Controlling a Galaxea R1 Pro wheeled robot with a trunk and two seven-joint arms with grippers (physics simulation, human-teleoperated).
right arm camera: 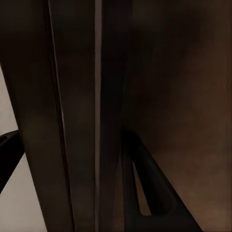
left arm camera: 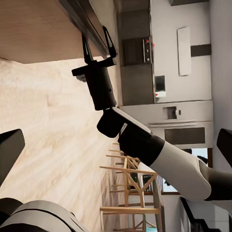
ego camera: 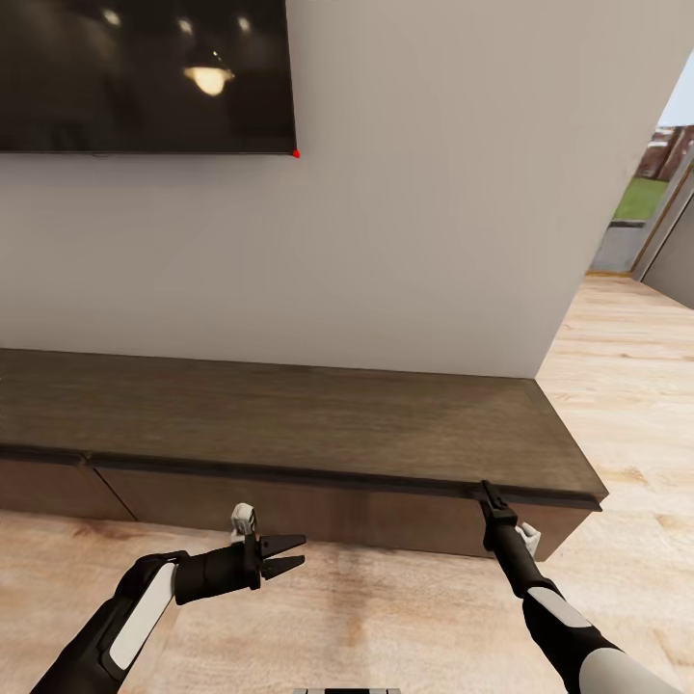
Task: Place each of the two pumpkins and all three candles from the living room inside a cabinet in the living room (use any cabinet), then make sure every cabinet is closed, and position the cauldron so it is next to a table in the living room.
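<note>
1. From my head view the light is even and diffuse, and the wall [ego camera: 424, 193] is bright with a soft falloff toward its base.
2. The TV screen [ego camera: 145, 72] reflects ceiling lamps as blurred warm glare spots.
3. Daylight comes through the doorway [ego camera: 655, 183] at the right.
4. The cabinet [ego camera: 289, 424] casts a faint shadow on the floor [ego camera: 386, 617].
5. My right wrist view is very dim, with close surfaces soft and out of focus.
6. My left wrist view is well lit and sharp.
</note>
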